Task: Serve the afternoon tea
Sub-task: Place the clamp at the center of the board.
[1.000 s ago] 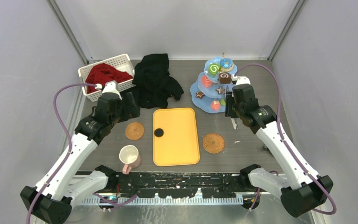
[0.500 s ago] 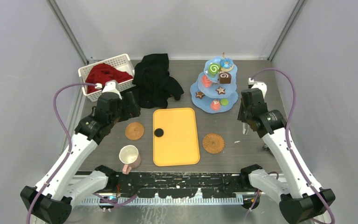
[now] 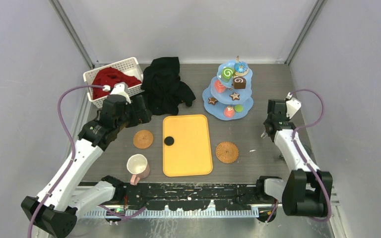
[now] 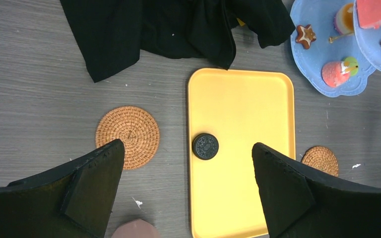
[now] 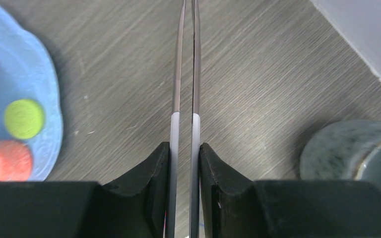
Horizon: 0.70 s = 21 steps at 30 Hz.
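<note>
Right wrist view: right pincer [image 5: 184, 148] clamps thin metal tweezers [image 5: 174, 134], tips empty; left pincer [image 4: 186, 153] gapes wide. Pink-handled cream mug [image 3: 138, 166] sits near-left on counter [image 3: 258, 148], likely rigid, light; grasp its rim.

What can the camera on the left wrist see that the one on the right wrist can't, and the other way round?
Only the left wrist view: the yellow tray with a dark round cookie, two woven coasters, the black cloth, star cookies. Only the right wrist view: thin metal tongs pinched in the right hand, and a grey mug. Both: the blue stand's bottom tier with a green disc sweet, and the grey table.
</note>
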Motion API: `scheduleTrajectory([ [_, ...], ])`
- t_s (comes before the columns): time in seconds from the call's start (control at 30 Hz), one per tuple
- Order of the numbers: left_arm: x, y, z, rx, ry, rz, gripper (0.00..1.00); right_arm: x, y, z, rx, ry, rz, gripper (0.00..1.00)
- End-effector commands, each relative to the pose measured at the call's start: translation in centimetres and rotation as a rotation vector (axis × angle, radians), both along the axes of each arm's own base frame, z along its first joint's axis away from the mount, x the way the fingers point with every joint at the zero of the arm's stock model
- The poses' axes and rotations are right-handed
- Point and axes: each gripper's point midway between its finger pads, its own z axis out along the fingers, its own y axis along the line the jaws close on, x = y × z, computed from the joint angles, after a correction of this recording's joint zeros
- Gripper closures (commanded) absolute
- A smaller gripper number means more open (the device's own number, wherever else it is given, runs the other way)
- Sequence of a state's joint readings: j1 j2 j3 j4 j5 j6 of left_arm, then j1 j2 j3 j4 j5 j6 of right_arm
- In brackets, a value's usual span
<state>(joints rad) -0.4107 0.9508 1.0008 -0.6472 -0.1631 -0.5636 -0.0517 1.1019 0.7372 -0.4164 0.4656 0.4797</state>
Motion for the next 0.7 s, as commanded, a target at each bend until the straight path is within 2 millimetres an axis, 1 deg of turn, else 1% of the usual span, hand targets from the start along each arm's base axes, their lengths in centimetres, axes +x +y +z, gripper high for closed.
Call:
scheduleTrajectory([
  [0.0,-0.3,-0.2,2.0,-0.018,-0.036,-0.031,0.01,3.8,-2.0,0.5,-0.009,-0.195,-0.122,0.83],
  [0.1,-0.4,-0.3,2.1,-0.018,-0.031,-0.037,0.01,4.0,-2.1,-1.9,0.002,-0.14,-0.133,0.76],
  [0.2,-0.5,-0.2,1.9,-0.011,-0.022,-0.036,0.01,4.3,-2.1,-3.3,0.015,-0.122,-0.125,0.7],
  [0.23,-0.5,-0.1,1.9,-0.008,-0.022,-0.031,0.01,4.3,-2.1,-3.7,0.015,-0.12,-0.126,0.64],
  [0.27,-0.5,0.0,2.0,-0.008,-0.027,-0.027,0.01,4.2,-2.2,-4.1,0.017,-0.111,-0.132,0.56],
  [0.37,-0.6,0.2,2.2,0.0,-0.033,-0.023,0.01,4.2,-2.5,-4.8,0.016,-0.083,-0.142,0.28],
  [0.43,-0.5,0.3,2.0,0.012,-0.023,-0.023,0.0,4.3,-2.8,-4.7,0.011,-0.066,-0.148,0.14],
  [0.47,-0.5,0.3,1.9,0.017,-0.018,-0.021,0.01,4.2,-2.9,-4.5,0.01,-0.056,-0.154,0.1],
  [0.53,-0.3,0.4,1.6,0.026,-0.008,-0.016,0.01,4.4,-3.0,-3.6,0.008,-0.048,-0.156,0.05],
  [0.6,-0.1,0.4,1.5,0.032,-0.006,-0.013,0.01,4.9,-3.1,-1.5,0.004,-0.071,-0.151,0.0],
  [0.67,0.2,0.4,1.7,0.039,-0.009,-0.011,0.01,5.2,-3.1,0.8,-0.002,-0.084,-0.143,0.0],
])
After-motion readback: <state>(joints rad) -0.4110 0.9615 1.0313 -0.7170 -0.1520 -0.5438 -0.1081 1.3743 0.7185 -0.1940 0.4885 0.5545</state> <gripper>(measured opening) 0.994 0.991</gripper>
